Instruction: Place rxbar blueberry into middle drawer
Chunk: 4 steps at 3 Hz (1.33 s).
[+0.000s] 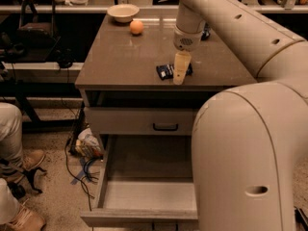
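The rxbar blueberry point(166, 71) is a small dark blue bar lying flat on the cabinet top point(120, 57) near its front edge. My gripper point(179, 76) hangs from the arm straight over the bar's right half, its pale fingers point(180, 66) pointing down at it and hiding part of it. The middle drawer point(144, 191) stands pulled out below, with a pale floor and low side walls. My arm's large body hides its right part.
A white bowl point(123, 12) and an orange fruit point(136, 27) sit at the back of the cabinet top. The top drawer point(144, 121) is closed, with a black handle. A person's legs and shoes point(14, 162) are at the left. Cables and a bag point(86, 146) lie on the floor.
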Motion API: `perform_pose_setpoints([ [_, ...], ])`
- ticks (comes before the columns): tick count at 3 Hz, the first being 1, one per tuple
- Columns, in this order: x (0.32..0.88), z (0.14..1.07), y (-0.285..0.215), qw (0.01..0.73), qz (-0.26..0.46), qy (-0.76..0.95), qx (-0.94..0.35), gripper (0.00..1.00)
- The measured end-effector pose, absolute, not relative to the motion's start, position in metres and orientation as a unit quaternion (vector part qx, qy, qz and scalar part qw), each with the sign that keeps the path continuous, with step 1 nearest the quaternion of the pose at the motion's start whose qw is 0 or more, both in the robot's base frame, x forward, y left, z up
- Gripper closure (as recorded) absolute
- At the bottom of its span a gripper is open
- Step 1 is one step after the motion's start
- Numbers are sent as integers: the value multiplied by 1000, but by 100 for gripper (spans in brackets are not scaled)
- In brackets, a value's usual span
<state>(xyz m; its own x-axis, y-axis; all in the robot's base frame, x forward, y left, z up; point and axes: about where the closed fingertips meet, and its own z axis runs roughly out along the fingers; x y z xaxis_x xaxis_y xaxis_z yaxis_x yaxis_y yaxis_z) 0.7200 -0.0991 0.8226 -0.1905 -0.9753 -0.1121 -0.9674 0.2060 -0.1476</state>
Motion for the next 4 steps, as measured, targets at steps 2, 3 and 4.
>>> perform_pose_setpoints([
  [2,719,822,-97,88,-15,770,-631,69],
  [3,719,825,-97,88,-15,770,-631,93],
  [4,708,840,-96,108,-12,764,-636,100],
])
